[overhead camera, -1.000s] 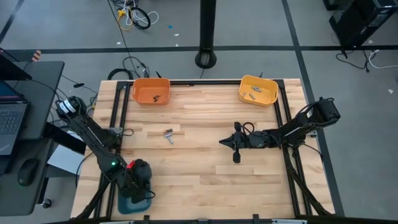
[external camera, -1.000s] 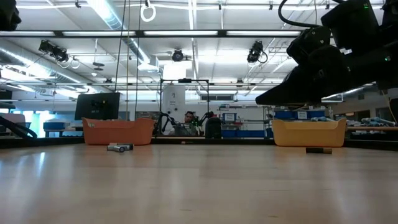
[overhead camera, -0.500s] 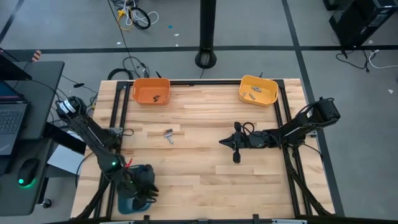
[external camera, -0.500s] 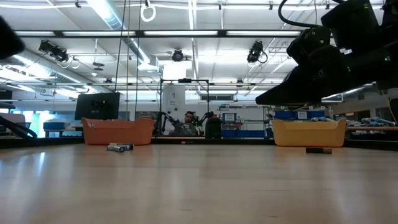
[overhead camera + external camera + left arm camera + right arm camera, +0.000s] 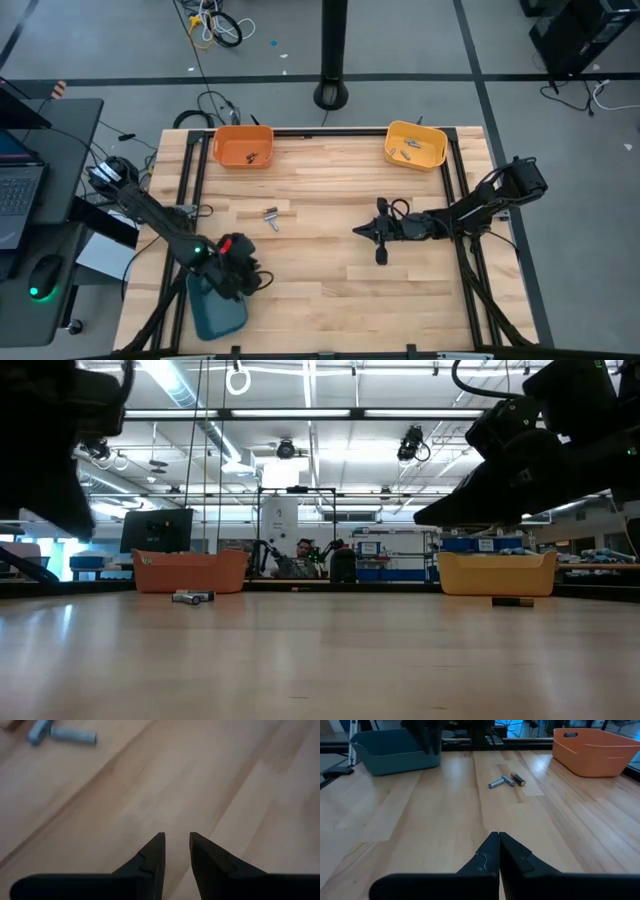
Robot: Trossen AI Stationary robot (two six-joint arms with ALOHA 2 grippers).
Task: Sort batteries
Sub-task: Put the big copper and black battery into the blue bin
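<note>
Three small batteries lie loose on the wooden table left of centre: two silvery and one dark. They also show in the left wrist view. A small dark boxy battery lies by my right gripper, which hovers shut near the table's middle. My left gripper hangs over bare wood at the near left, just right of the teal tray. Its fingers stand a little apart with nothing between them.
An orange tray at the far left and a yellow tray at the far right each hold a few batteries. Bare wood lies between the two arms. A black frame runs along the table's edges.
My left gripper has swung from above the teal tray toward the table's far edge and a little toward the right edge, rolling as it went. It now hangs over bare wood. The left arm has come into the low view at the left. The batteries have not moved.
</note>
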